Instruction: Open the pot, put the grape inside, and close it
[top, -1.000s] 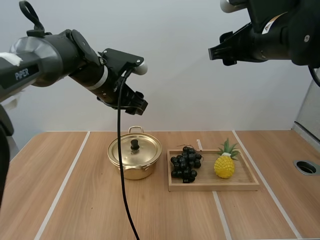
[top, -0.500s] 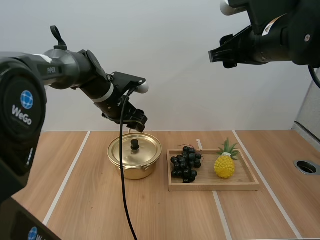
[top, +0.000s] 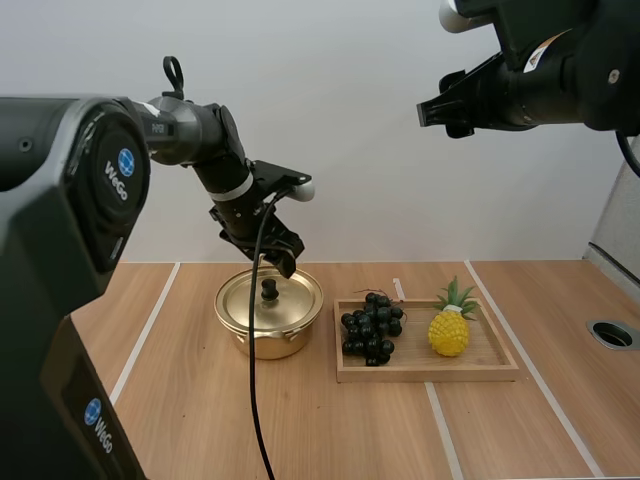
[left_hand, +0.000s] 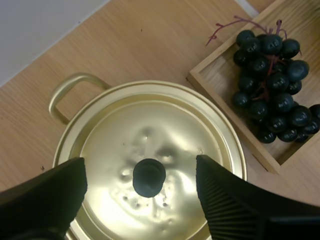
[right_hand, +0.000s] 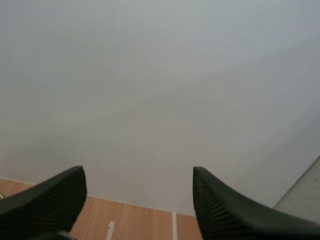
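Note:
A gold pot (top: 269, 320) stands on the table with its lid (left_hand: 150, 155) on and a black knob (left_hand: 149, 177) in the middle. My left gripper (top: 283, 260) hangs open just above the knob, one finger (left_hand: 45, 197) on each side of it, not touching. The bunch of dark grapes (top: 372, 327) lies at the left end of the wooden tray (top: 480, 372), beside the pot (left_hand: 75, 145). The grapes (left_hand: 272, 85) show close to the pot's rim in the left wrist view. My right gripper (top: 432, 108) is held high over the tray, open and empty.
A toy pineapple (top: 449, 324) sits in the tray right of the grapes. A round hole (top: 611, 334) is set into the table at the far right. Pale strips run across the wooden tabletop (top: 180, 420).
My left gripper has moved right and down, from higher above the pot to just over the lid's knob. The right arm has stayed where it was.

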